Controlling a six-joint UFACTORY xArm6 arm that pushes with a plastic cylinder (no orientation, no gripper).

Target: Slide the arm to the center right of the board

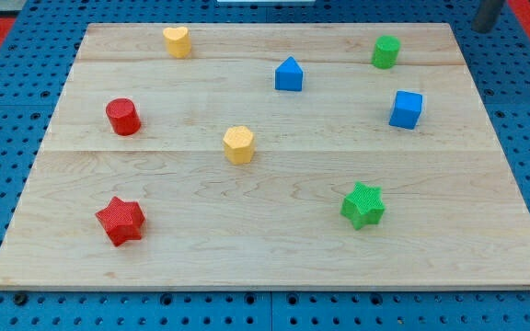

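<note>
In the one camera view, the pale wooden board (274, 248) fills most of the frame, lying on a blue pegboard surface (7, 110). My tip (483, 28) shows only as a short dark grey rod at the frame's upper right corner, just off the board's upper right edge. It touches no block, and as a bare rod it has nothing to spread or press together.

The target, the board's center right, is the bare strip of wood near the frame's right edge, about halfway down, right of the blue cube (406, 109) and above the green star-shaped block (363, 204).

The main risk, as I judge it, is that blue cube. It sits just left of a straight path downward from where my tip now stands. A path that drifts left would clip it and shove it along. The green cylinder (385, 51) lies nearer the top, left of the tip, and a diagonal entry onto the board could knock it. Overshooting downward would bring me toward the green star.

The other blocks lie well apart from this route: the blue house-shaped block (288, 74), yellow hexagonal block (238, 144), yellow heart-shaped block (177, 41), red cylinder (122, 117) and red star-shaped block (120, 221). Staying too near the right edge could carry the tip off the board.
</note>
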